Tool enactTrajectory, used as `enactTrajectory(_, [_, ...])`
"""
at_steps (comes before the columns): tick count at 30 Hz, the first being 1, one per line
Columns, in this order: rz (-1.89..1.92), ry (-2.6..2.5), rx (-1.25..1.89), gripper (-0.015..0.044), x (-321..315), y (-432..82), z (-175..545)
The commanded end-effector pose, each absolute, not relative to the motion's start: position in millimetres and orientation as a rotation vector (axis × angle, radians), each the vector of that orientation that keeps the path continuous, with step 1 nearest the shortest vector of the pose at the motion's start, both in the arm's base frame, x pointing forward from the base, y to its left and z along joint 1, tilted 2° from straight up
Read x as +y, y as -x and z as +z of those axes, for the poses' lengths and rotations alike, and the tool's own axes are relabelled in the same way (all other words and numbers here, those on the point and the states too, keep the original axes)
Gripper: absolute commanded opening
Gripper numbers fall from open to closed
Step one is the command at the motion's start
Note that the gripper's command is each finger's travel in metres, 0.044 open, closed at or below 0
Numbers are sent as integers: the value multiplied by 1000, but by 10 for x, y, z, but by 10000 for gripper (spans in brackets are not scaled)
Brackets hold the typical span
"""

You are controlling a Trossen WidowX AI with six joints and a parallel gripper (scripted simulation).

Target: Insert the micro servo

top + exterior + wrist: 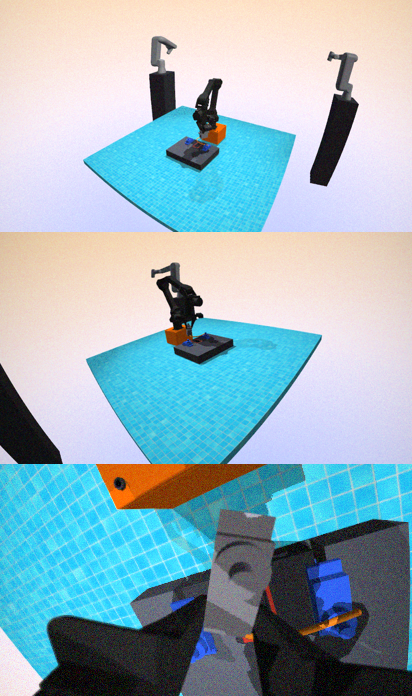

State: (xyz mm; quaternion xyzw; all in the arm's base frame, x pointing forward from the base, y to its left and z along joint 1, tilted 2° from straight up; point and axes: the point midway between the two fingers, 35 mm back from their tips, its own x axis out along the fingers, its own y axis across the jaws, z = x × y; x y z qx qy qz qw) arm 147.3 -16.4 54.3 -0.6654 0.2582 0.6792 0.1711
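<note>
The loose grey micro servo is held in my gripper, which is shut on it. The servo is above the dark deck, near its edge by the orange box. In the wrist view its round boss faces the camera. Its orange cable reaches across one blue servo. The red pocket outline lies between the two blue servos, partly hidden by servo and fingers in the wrist view. The side notch cannot be made out.
The other blue servo sits on the opposite side of the pocket. The orange box stands close behind the deck at the arm's base. Two grey arms on black pillars stand beyond the blue tiled table.
</note>
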Motion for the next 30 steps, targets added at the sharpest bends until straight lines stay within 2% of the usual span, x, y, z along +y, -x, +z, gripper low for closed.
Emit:
enactTrajectory(1, [1821, 1825, 815, 0, -157, -1506, 557])
enactTrajectory(30, [1045, 1195, 1287, 0, -160, -1590, 580])
